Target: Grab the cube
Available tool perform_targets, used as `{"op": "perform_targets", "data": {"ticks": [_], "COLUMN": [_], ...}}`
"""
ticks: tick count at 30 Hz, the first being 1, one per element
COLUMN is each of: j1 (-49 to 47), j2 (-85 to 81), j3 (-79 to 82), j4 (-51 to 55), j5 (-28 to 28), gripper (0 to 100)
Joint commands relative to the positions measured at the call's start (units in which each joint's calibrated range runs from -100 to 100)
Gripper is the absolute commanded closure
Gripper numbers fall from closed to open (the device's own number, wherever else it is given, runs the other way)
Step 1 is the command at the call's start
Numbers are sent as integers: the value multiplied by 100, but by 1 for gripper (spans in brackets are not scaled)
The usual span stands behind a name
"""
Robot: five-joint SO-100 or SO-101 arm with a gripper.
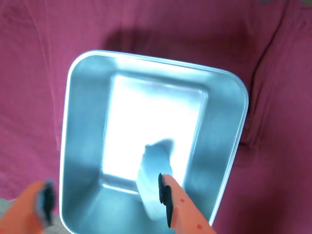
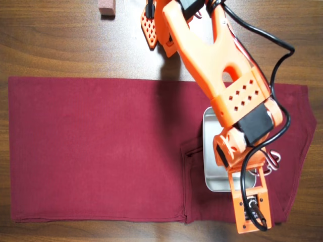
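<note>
In the wrist view a metal tray [image 1: 80, 146] lies on a dark red cloth [image 1: 29, 73]. My gripper [image 1: 105, 195] hangs over its near end with the jaws wide open, one orange finger [image 1: 41, 202] at the tray's left rim and the other [image 1: 170, 200] inside it. A pale, blurred block, the cube [image 1: 153, 168], is inside the tray right beside the right finger; only that finger is near it, and I cannot tell whether they touch. In the overhead view the arm [image 2: 227, 75] covers the tray [image 2: 209, 174] and hides the gripper and the cube.
The red cloth [image 2: 91, 151] covers most of the wooden table [image 2: 50, 40]. A reddish-pink block [image 2: 107, 7] sits at the table's top edge, far from the tray. The arm's base [image 2: 151, 25] is at the top.
</note>
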Motion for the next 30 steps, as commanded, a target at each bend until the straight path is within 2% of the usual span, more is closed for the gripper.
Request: {"op": "perform_targets", "data": {"ticks": [1, 3, 5, 7, 9, 12, 13, 15, 18, 24, 27, 30], "j1": [84, 151, 410, 996, 1773, 3328, 3664, 3923, 3779, 3683, 3894, 3903], "j2": [-217, -341, -554, -1069, -1832, -3492, -4078, -4984, -6537, -8881, -9475, -9475], "j3": [-245, -245, -172, 201, 1102, 3924, 4762, 5854, 7274, 8622, 9150, 9395], "j4": [88, 198, 576, 208, -327, -2273, -2614, -2614, -2328, -705, -336, -558], "j5": [0, 10, 156, 161, 361, 1162, 1324, 1353, 1353, 1407, 1421, 1353], "gripper": [69, 68, 80, 91, 96, 100, 100, 100, 100, 100, 99, 99]}}
